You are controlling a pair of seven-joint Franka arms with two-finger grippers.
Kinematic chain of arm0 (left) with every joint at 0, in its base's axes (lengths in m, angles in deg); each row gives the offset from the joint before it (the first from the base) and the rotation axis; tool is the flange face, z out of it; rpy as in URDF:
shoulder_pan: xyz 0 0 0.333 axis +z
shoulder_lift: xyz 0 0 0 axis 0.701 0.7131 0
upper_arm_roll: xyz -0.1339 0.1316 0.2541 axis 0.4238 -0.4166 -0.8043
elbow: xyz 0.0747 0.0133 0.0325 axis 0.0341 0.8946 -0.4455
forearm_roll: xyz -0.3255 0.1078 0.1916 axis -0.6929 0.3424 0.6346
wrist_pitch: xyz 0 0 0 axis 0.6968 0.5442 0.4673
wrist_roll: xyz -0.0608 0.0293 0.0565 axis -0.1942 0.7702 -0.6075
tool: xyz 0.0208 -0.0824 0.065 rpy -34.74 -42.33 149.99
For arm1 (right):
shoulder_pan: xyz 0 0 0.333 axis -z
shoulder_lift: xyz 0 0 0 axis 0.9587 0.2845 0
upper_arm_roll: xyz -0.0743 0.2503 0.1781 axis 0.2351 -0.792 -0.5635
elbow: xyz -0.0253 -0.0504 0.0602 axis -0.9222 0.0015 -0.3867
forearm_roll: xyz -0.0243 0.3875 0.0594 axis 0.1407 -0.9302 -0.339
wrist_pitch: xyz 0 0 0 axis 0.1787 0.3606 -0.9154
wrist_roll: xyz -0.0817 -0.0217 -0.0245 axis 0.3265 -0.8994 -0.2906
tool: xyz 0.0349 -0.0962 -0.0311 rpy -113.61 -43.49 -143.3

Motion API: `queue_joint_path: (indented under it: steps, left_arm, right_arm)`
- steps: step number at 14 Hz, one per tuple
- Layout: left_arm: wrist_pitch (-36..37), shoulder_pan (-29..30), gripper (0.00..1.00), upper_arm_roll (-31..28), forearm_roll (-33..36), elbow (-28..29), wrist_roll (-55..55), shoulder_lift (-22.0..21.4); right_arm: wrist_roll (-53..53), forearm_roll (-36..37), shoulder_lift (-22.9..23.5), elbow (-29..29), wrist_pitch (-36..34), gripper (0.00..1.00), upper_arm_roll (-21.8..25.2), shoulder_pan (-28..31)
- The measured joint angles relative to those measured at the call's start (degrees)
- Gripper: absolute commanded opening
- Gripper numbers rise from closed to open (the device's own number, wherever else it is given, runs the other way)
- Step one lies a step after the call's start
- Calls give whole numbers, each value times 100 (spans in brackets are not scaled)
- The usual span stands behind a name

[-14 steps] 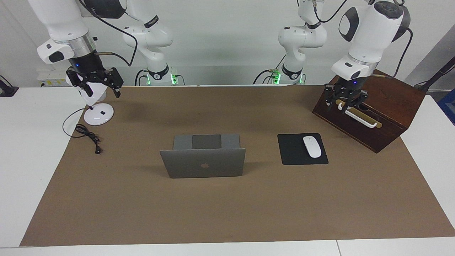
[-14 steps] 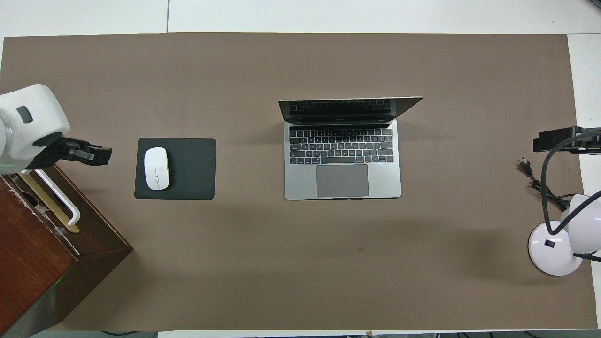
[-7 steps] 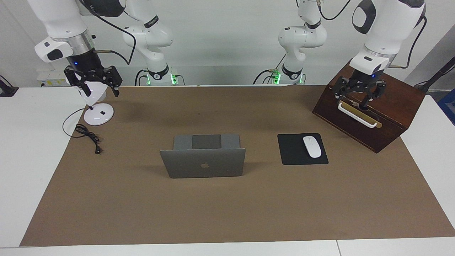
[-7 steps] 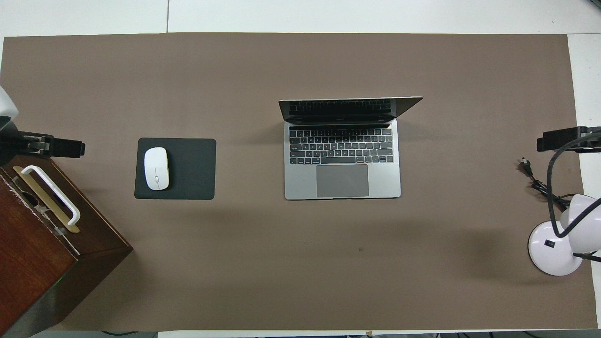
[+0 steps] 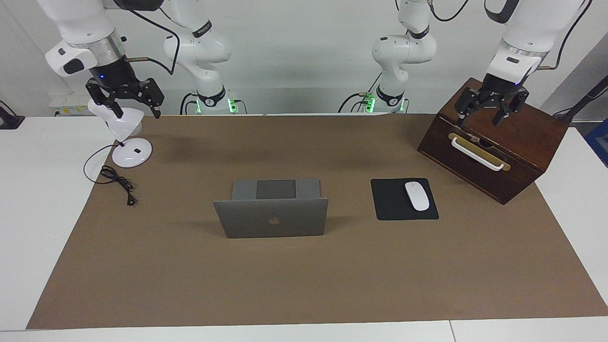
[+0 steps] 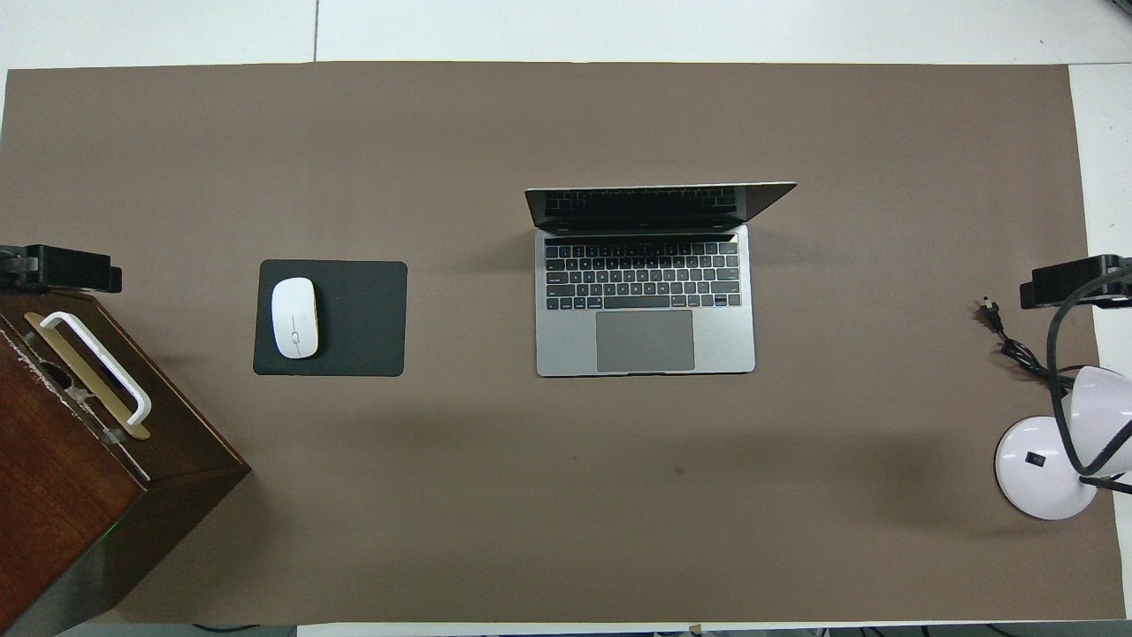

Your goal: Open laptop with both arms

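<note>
Laptop [image 5: 270, 216] standing open at table [image 5: 294, 280] centre.
I am seeing the left tool [image 5: 491, 116] gaping empty over the wooden box [image 5: 517, 156], three o'clock; right tool [image 5: 124, 102] gaping above the lamp [image 5: 126, 137], nine o'clock.

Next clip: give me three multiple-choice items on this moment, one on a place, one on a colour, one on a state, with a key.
1. Where does the white mouse lie?
A. on the black mouse pad
B. on the laptop
C. on the wooden box

2. What colour is the desk lamp?
A. red
B. white
C. black

3. How is the laptop now?
A. shut flat
B. lid raised, keyboard showing
C. held by a gripper

Key: 1 A, the mouse sits on the pad beside the laptop. 2 B, base and shade are white. 3 B, the overhead view shows the keys; left gripper and right gripper hang away from it.
</note>
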Motion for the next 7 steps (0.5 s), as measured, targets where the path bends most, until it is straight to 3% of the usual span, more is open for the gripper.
queue_joint_path:
  steps: [7]
  left_arm:
    - [30,-4,100,69,-40,18,213,101]
  right_arm:
    - [0,0,43,-33,-244,100,0,0]
